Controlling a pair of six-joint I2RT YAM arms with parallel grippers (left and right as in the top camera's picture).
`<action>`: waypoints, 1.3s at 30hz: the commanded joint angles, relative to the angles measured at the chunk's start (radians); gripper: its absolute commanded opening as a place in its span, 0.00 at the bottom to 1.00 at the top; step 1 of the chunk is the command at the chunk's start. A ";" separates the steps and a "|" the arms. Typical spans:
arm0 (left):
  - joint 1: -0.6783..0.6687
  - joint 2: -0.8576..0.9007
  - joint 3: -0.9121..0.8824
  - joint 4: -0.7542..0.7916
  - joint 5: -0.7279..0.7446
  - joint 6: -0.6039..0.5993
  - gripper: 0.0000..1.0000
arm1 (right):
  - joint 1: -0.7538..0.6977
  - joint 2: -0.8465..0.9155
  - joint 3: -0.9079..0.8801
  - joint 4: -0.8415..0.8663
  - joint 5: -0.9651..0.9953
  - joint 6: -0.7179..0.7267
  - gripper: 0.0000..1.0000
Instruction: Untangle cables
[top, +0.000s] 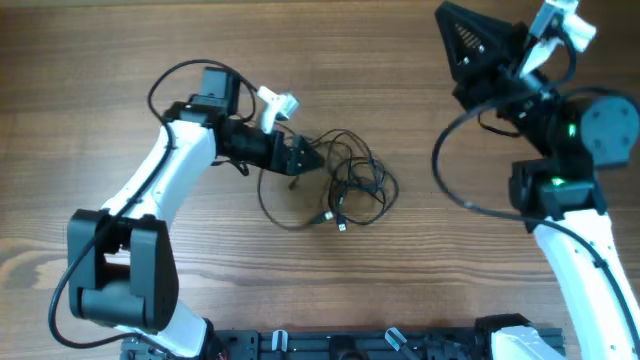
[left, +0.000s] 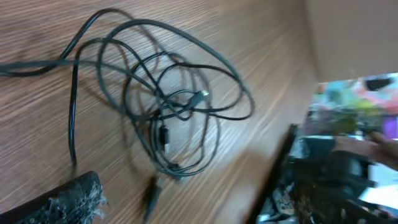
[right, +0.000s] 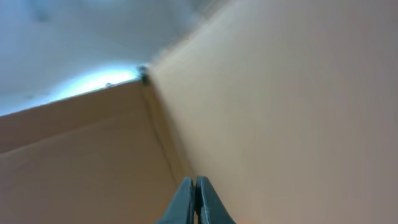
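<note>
The wooden table (top: 90, 60) carries everything. The left arm (top: 165, 170) reaches out across it, while the right arm (top: 585, 240) stands folded up, well away from the work.

The right gripper (right: 194, 193) is lifted high and far from the cables. Its two fingers are pressed together on nothing and face a plain beige surface. The left gripper (top: 302, 160) sits low over the wood with its jaws spread. Its wrist view shows both fingers at the lower edge, one in each corner and nothing between them, so this hand is released and empty.

The cables (top: 352, 185) lie in one loose knot of overlapping loops directly ahead of the left gripper's fingertips, resting on the table. One cord (left: 37, 65) leaves the knot and runs off to the gripper's side. Another strand comes down close to the finger on the left, though I cannot tell whether it touches. A silver-tipped plug (left: 202, 94) sits in the middle of the knot. A dark plug body (left: 163, 134) lies just nearer the gripper, under crossing loops.

The knot looks largely intact, so the task seems early, and the step in hand reads as picking a fresh hold. The next move likely calls for closing on a single outer strand or a plug end, not the whole bundle. The gripper would then draw it away from the knot slowly, so the loops slide free instead of tightening.
</note>
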 joint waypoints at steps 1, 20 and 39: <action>0.000 0.000 -0.006 0.029 -0.152 -0.105 1.00 | -0.027 -0.007 0.003 -0.248 -0.115 -0.030 0.07; -0.081 0.000 -0.006 0.161 -0.212 -0.562 1.00 | -0.021 0.255 -0.006 -1.290 0.119 -0.315 0.64; -0.281 0.060 -0.006 0.264 -0.426 -0.858 0.79 | 0.137 0.465 -0.126 -1.266 0.095 -0.461 0.45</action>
